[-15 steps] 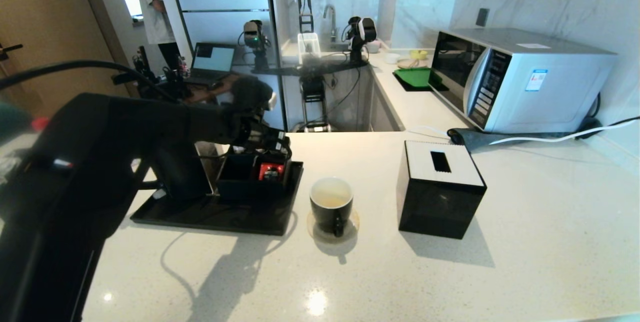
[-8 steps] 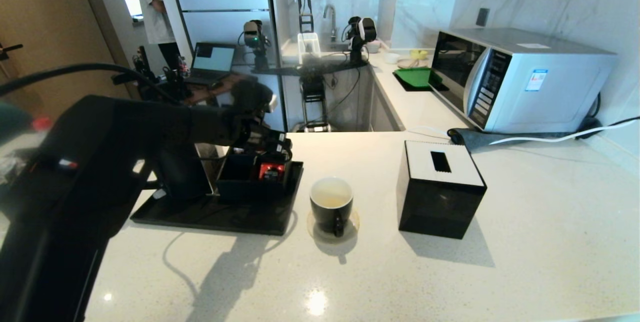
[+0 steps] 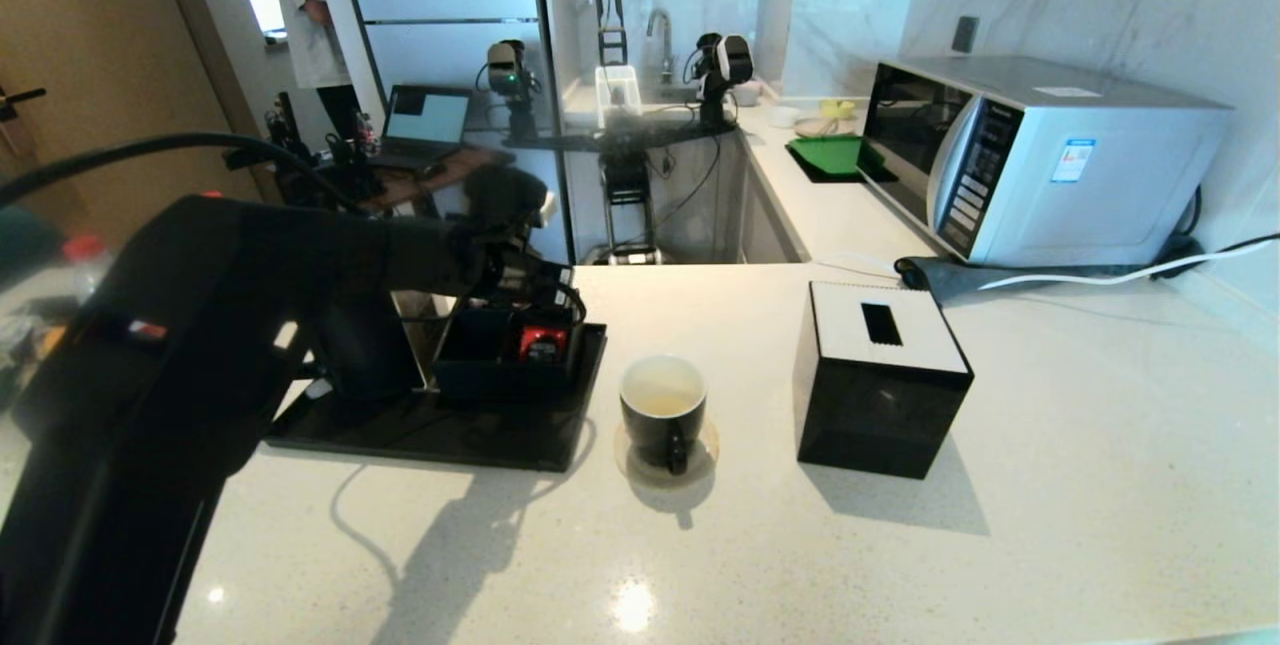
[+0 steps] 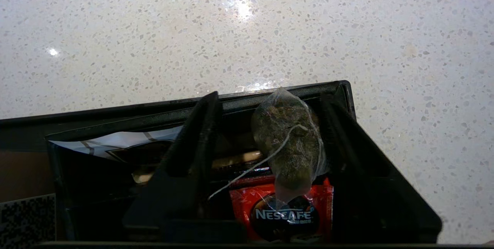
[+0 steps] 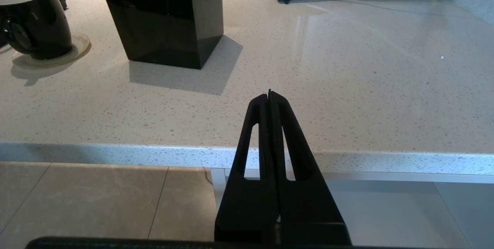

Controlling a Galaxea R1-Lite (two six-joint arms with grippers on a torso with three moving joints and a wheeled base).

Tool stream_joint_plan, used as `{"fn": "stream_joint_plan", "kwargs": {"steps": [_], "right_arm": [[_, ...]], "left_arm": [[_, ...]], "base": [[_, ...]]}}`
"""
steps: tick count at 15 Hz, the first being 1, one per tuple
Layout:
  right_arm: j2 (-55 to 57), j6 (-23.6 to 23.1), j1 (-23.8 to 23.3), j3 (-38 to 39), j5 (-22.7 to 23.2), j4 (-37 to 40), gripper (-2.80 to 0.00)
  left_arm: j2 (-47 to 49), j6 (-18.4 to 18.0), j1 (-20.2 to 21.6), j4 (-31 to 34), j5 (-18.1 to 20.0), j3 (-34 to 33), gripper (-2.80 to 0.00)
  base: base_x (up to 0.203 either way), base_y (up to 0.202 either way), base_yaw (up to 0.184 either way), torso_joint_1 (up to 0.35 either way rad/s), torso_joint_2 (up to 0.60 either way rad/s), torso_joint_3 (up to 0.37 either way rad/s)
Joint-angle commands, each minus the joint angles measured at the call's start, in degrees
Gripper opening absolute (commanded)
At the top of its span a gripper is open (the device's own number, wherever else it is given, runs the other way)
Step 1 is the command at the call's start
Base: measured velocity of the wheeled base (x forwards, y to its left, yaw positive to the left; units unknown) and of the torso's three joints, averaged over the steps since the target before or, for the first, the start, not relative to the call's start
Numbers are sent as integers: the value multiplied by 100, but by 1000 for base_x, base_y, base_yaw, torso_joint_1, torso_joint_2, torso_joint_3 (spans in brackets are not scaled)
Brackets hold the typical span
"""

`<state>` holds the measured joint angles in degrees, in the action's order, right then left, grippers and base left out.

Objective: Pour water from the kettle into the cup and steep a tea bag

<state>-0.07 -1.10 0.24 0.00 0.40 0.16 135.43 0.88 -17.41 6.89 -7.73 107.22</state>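
Note:
My left gripper point(image 4: 272, 98) reaches down into a black organiser box point(image 3: 500, 365) on the tray. Its jaws stand open on either side of the tea bag point(image 4: 289, 141). The pale bag of dark leaves leans against one finger, with a gap to the other, and its string trails off sideways. The kettle point(image 3: 365, 360) stands on the tray, mostly hidden behind my left arm. The black cup point(image 3: 662, 410) sits on a saucer right of the tray, with pale water point(image 3: 662, 392) in it. My right gripper point(image 5: 269, 94) is shut and empty, parked off the counter's front edge.
A red Nescafé packet point(image 4: 285, 210) lies in the box under the tea bag. The black tray point(image 3: 440, 430) is at the left, and a black tissue box point(image 3: 880, 375) stands right of the cup. A microwave point(image 3: 1040, 155) and a grey cloth point(image 3: 940, 277) are at the back right.
My left arm has shifted slightly while its gripper stays at the organiser box. The cup and the other things have not moved.

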Motion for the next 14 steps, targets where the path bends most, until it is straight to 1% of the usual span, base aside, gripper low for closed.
{"fn": "stream_joint_plan", "kwargs": {"steps": [1, 14], "right_arm": [[7, -4, 2, 0, 4, 2, -280], [7, -4, 2, 0, 4, 2, -280]], "left_arm": [[28, 0, 1, 6, -9, -8, -280], [-169, -4, -8, 6, -16, 10, -280]], "base": [[0, 0, 0, 0, 0, 0], [0, 0, 0, 0, 0, 0]]}}
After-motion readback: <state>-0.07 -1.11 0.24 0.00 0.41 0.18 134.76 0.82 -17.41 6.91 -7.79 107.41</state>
